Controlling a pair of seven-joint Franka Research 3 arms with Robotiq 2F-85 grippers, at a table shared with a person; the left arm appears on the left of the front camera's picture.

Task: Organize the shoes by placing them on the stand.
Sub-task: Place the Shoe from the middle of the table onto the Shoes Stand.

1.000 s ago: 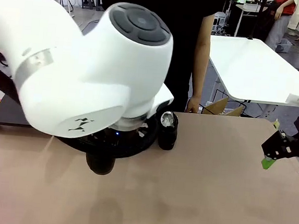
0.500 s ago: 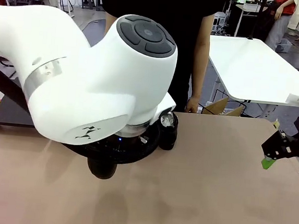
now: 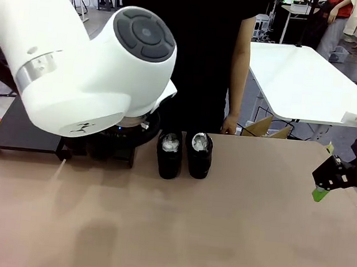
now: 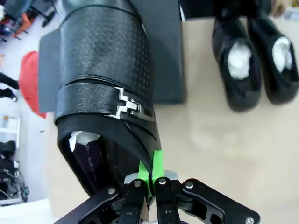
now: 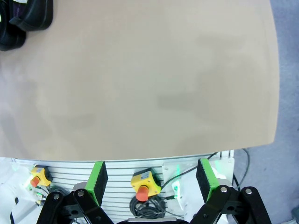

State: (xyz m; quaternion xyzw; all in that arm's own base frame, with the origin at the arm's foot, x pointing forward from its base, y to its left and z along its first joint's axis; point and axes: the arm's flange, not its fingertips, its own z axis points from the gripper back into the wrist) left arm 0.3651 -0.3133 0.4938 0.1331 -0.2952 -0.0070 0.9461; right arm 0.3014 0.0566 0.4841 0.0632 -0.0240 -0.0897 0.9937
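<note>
**Desk:** Where is the shoe you're carrying?

**Me:** My left gripper (image 4: 151, 169) has its jaws clamped on the heel rim of the held shoe (image 4: 105, 70). The toe end hangs over the stand (image 4: 168, 56) and the heel end sits off its near edge. I can't tell whether the sole touches the stand. The toe runs out of the top of the wrist picture.

**Desk:** Does the front camera help?

**Me:** Not much. The left arm (image 3: 91, 63) sits right in front of the stand's right end and covers the gripper and what it holds. I only make out the stand's left part and a few short legs.

**Desk:** And the other shoes?

**Me:** Two shoes (image 3: 169, 153) (image 3: 200, 153) stand on the table (image 3: 219, 237) just right of the stand. They sit side by side with white paper in their openings. Behind them a person (image 3: 198, 48) stands, cut off at the top.

**Desk:** What about the right side?

**Me:** My right gripper (image 5: 152, 175) is well to the right of the stand, with its jaws wide apart and nothing between them
</note>
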